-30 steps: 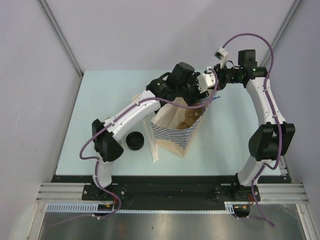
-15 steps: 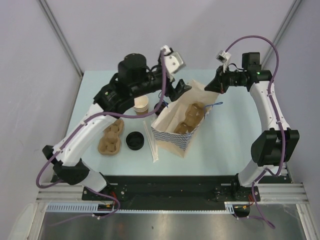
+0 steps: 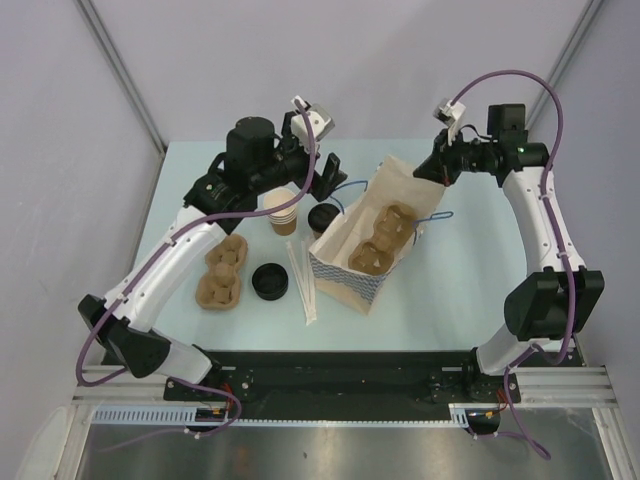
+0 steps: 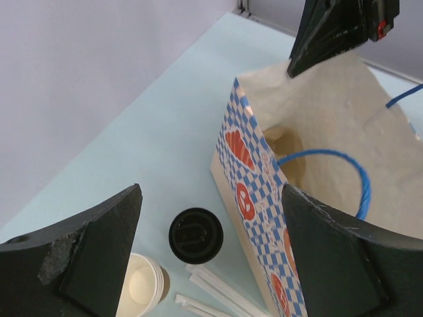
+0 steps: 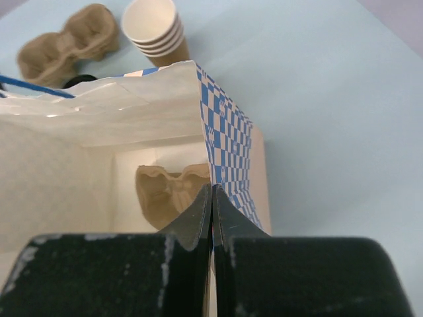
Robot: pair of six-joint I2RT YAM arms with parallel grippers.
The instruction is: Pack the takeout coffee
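The takeout coffee (image 3: 322,218), a cup under a round black lid, stands on the table just left of the open paper bag (image 3: 350,280). In the left wrist view the coffee (image 4: 195,235) lies below and between my fingers, only its lid showing. My left gripper (image 3: 328,180) is open and empty, hovering above the coffee (image 4: 210,191). My right gripper (image 3: 430,168) is shut on the bag's far top edge (image 5: 211,190) and holds the bag open. A brown cup carrier (image 3: 385,235) lies inside the bag (image 5: 168,188).
A stack of lidless tan cups (image 3: 283,210) stands just left of the coffee. A second cup carrier (image 3: 222,272), a loose black lid (image 3: 269,282) and wrapped straws (image 3: 303,285) lie at the front left. The bag's blue handle (image 4: 330,172) loops over its opening.
My left gripper has come up out of the bag and swung left to above the coffee. The carrier stays in the bag. My right gripper keeps hold of the bag's edge.
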